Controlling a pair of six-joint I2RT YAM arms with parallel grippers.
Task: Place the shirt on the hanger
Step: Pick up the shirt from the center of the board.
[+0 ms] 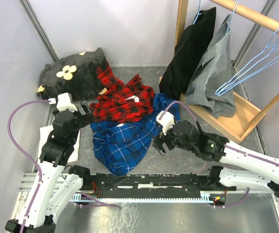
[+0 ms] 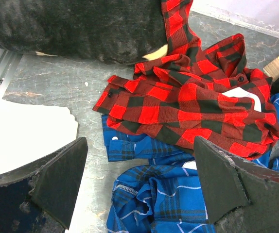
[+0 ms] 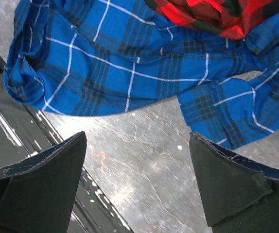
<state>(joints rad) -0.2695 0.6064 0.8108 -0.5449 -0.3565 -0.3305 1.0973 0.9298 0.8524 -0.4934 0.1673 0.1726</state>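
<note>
The red-and-black plaid shirt [image 1: 122, 99] lies crumpled on the table, partly on top of a blue plaid shirt [image 1: 125, 141]. Several light-blue wire hangers [image 1: 256, 63] hang bare on the wooden rail at the back right. My left gripper [image 1: 85, 110] hovers open at the red shirt's left edge. In the left wrist view, the red shirt [image 2: 188, 102] lies ahead of the open gripper [image 2: 140, 160], with blue cloth [image 2: 164, 199] between the fingers. My right gripper [image 1: 158, 143] is open over bare table [image 3: 144, 165] by the blue shirt [image 3: 120, 63]. A corner of the red shirt [image 3: 212, 14] shows beyond.
A black fleece with cream flowers [image 1: 74, 73] lies at the back left. A black garment [image 1: 193, 53] and a grey one [image 1: 215, 73] hang on the wooden rack [image 1: 236, 121] at the right. A white sheet [image 2: 23, 131] lies by the left arm.
</note>
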